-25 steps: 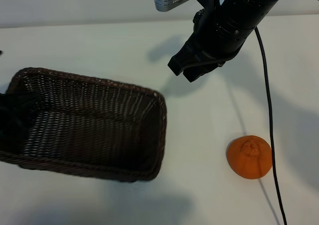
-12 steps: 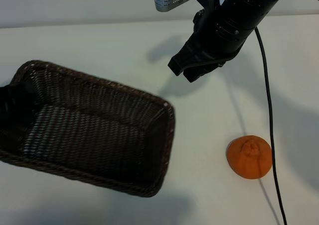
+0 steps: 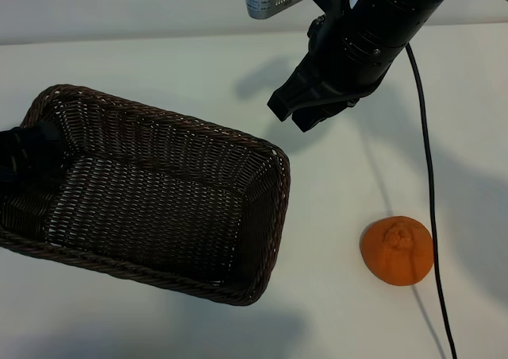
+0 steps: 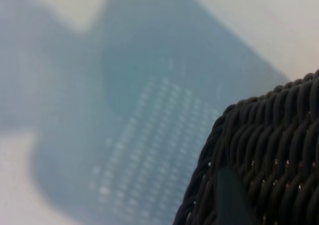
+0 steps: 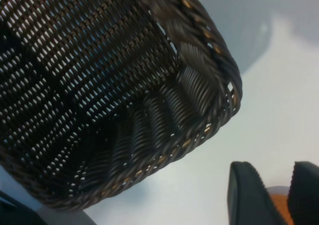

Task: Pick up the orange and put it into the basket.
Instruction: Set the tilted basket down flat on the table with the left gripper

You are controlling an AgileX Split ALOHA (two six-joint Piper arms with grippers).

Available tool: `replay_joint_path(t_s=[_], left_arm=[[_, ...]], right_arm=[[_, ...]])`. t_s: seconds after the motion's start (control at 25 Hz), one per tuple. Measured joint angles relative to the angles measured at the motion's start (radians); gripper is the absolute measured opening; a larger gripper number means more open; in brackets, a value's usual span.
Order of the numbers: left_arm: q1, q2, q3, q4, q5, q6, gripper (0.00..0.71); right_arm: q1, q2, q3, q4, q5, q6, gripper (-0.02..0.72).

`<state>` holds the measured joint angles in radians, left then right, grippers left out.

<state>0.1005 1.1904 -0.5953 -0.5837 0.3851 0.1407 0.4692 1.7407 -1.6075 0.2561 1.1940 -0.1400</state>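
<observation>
Orange (image 3: pixel 397 250): lying on the white desk (image 3: pixel 159 65), toward the right in the exterior view, well apart from the basket; puckered end facing up; nothing is touching it.
Orange, right wrist view: only a sliver (image 5: pixel 280 208) is showing between the two dark fingertips, the rest being cut off by the frame edge.
Basket (image 3: pixel 238 216): dark-brown wicker, held up above the left of the desk with its long side running at a slant; its left end is running out of the frame; the inside is holding no fruit.
Left pincer (image 3: pixel 28 156): showing only as a dark mass at the basket's left end, over the rim; jaws are standing partly apart; they are clamping the wicker rim.
Left wrist view: a corner of the braided rim (image 4: pixel 259 160) is filling one side with a dark finger (image 4: pixel 232 197) lying against it; the remainder is blurred desk and shadow.
Right pincer (image 3: pixel 304 111): hanging above the desk at top centre, pointing down toward the desk; jaws are standing slightly apart and gripping nothing.
Black cable (image 3: pixel 429 176): trailing down from the right arm, passing just beside the orange and leaving the frame at the bottom.
</observation>
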Motion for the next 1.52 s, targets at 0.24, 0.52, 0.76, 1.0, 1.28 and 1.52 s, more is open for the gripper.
replay_joint_path(t_s=[0.24,0.52,0.76,1.0,1.28,1.52], left_arm=[[0.001,0.000,0.000,-0.056,-0.023,0.035,0.411],[0.001,0.000,0.000,-0.232,-0.025,0.197,0.411],[0.001,0.034,0.000,-0.327,-0.050,0.259,0.411],[0.001,0.059,0.000,-0.347,-0.099,0.275,0.411],[0.001,0.082,0.000,-0.395,-0.130,0.311,0.411],[0.001,0.181,-0.001,-0.681,-0.137,0.582,0.411]], right_arm=[[0.000,0.000,0.000,0.000,0.000,0.000,0.240],[0.000,0.000,0.000,0.000,0.001,0.000,0.240],[0.000,0.000,0.000,0.000,0.002,0.000,0.240],[0.000,0.000,0.000,0.000,0.007,0.000,0.240],[0.000,0.000,0.000,0.000,0.007,0.000,0.240],[0.000,0.000,0.000,0.000,0.008,-0.001,0.240]])
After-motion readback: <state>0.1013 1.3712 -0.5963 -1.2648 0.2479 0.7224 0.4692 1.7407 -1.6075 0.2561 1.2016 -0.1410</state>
